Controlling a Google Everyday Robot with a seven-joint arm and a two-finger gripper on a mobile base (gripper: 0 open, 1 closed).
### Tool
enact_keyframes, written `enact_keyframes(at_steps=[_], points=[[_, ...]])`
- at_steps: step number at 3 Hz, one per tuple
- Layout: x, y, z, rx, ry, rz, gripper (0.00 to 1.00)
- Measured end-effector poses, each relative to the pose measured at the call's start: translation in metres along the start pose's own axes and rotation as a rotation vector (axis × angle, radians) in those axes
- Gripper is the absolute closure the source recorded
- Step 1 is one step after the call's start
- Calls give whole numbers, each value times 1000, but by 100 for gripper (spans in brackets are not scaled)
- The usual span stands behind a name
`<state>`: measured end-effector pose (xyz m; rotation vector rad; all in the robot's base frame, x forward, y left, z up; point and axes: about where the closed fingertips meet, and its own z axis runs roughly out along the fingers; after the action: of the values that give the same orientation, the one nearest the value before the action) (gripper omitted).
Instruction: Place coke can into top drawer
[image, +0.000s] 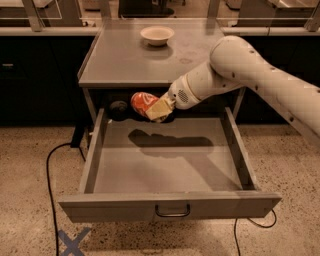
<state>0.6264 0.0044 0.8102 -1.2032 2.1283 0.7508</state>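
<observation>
You have the desk (125, 65) directly behind the top drawer (170, 206), which is pulled out wide. The white arm (250, 75) reaches in from the drawer's right. A white bowl (157, 35) sits well behind the drawer. The pincer (159, 110) hangs over the drawer's back edge, pinching the coke can (141, 101), which is tipped sideways above the rear.

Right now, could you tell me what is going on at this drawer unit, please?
The robot's single arm reaches in from the right, and its gripper is closed on the coke can. It holds the can tilted at the back of the top drawer, just below the countertop. The drawer is pulled wide open. The can has not been released, and I cannot tell whether it touches the drawer floor. A white bowl sits on the countertop, away from the gripper.
</observation>
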Motion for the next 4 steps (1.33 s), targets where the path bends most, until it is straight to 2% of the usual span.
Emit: enact_keyframes(at_steps=[1,2,3,4], points=[[13,-12,31,20,-70,26,100],[33,-12,52,10,-115,83,100],[55,2,51,-3,-108,120,100],[74,10,54,-9,-62,125,100]])
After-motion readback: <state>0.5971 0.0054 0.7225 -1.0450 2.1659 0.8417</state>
